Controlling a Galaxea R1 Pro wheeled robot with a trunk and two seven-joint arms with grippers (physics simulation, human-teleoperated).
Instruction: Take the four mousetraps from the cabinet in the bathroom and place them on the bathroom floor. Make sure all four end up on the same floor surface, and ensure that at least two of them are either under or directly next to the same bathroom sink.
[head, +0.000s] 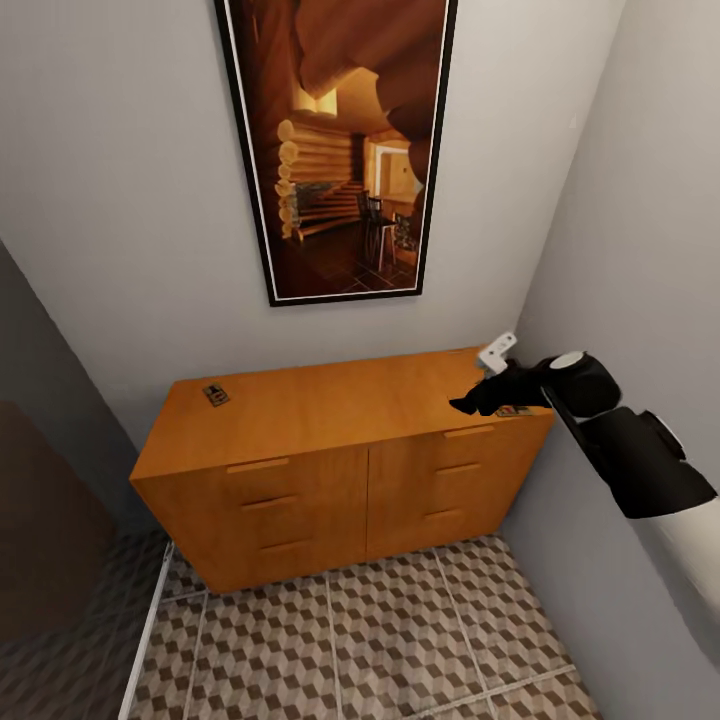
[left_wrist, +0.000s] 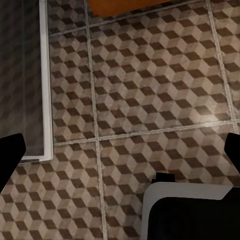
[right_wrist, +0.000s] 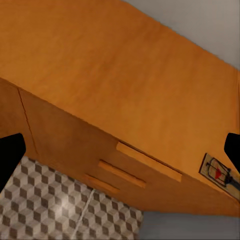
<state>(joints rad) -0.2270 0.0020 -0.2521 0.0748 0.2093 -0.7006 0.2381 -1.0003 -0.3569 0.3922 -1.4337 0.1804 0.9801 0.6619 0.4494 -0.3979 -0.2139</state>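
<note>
— Reaching for a trap is the step you're in, isn't it?

— Yes. Your right gripper (head: 478, 400) hangs over the right end of the cabinet (head: 330, 410), with a mousetrap (head: 513, 410) lying flat on the top just beside it, near the front edge and partly hidden behind the arm. The right wrist view shows that trap (right_wrist: 219, 173) clearly, tan board with dark wire and a red spot, close to the cabinet's corner.

— And the fingers?

— Apart on the right; the two dark tips (right_wrist: 10, 155) sit wide at the edges of the wrist view with nothing between them. Same for your left gripper (left_wrist: 120, 150): spread, idle, facing the bathroom floor (left_wrist: 150, 90).

— Any other traps?

— One more mousetrap (head: 215, 394) lies at the far left end of the top, well apart from the first (I can't make out the other two from here).

— So what does the next move call for?

— I'd say you bring the right gripper over the near trap, straddle the thin board and come down square. It lies flat, so a shallow grip could slip. Nothing is on the floor yet, so the task looks barely begun.
</note>
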